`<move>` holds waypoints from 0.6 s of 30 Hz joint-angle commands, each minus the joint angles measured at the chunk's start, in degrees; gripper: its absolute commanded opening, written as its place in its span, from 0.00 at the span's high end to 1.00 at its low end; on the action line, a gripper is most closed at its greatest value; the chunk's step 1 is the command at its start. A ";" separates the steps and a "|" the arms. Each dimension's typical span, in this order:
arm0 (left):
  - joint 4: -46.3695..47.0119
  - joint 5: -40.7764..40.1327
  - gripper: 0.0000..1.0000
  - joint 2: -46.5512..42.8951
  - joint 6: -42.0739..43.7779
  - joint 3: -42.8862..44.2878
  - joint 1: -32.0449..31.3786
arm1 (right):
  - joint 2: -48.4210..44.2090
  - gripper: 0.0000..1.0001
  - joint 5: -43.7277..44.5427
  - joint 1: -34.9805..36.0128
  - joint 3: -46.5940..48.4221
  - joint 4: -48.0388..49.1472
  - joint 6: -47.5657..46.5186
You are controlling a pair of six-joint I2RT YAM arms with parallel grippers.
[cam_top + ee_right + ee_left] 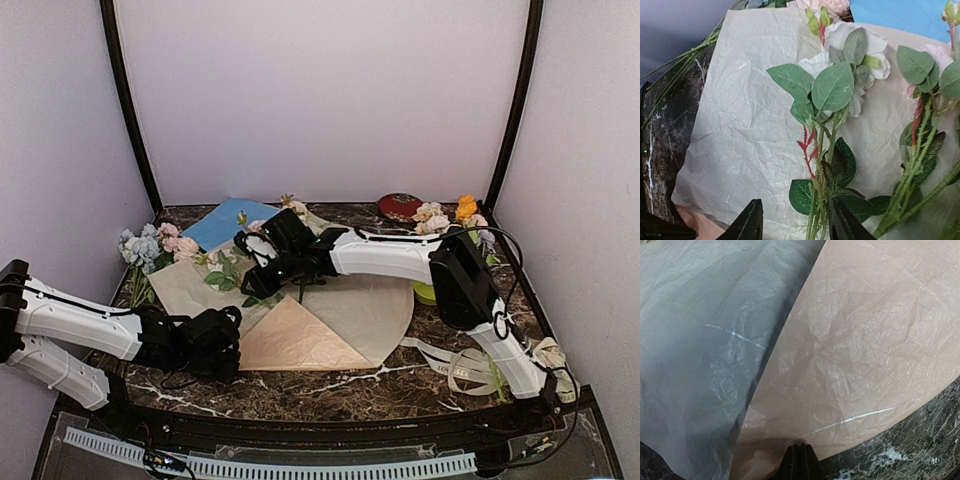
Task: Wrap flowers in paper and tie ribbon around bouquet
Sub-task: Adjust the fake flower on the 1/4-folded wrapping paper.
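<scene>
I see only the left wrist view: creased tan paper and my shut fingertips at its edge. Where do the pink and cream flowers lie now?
Observer: The pink and cream flowers lie on the pale side of the tan paper sheet.
Operator: Does the right gripper hold them?
Observer: No. The right gripper is open, with the green stems between its jaws.
Operator: And the ribbon?
Observer: The long cream ribbon lies loose on the dark marble table, at its near right side.
</scene>
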 commanded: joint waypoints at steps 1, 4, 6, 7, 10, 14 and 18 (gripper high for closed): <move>-5.89 1.26 0.97 2.97 0.60 -3.34 0.86 | 3.88 0.53 1.44 0.83 4.96 1.98 -4.70; -5.80 1.24 0.97 3.24 0.78 -3.14 0.86 | 5.82 0.53 2.60 1.90 5.18 3.65 -5.69; -5.85 1.23 0.97 3.32 0.84 -3.14 0.92 | 7.41 0.60 7.11 2.28 6.33 3.67 -4.17; -5.88 1.25 0.97 3.34 0.86 -3.12 0.93 | 8.01 0.67 9.54 2.25 6.69 3.82 -2.97; -5.90 1.15 0.97 3.22 0.78 -3.14 0.95 | 8.19 0.81 15.93 2.15 5.71 5.75 -0.06; -5.99 1.12 0.97 3.01 0.69 -3.34 0.95 | 7.23 0.89 19.87 1.90 3.31 9.30 3.60; -5.88 1.14 0.97 2.91 0.54 -3.50 1.03 | 6.58 0.96 21.81 1.75 2.64 10.94 6.47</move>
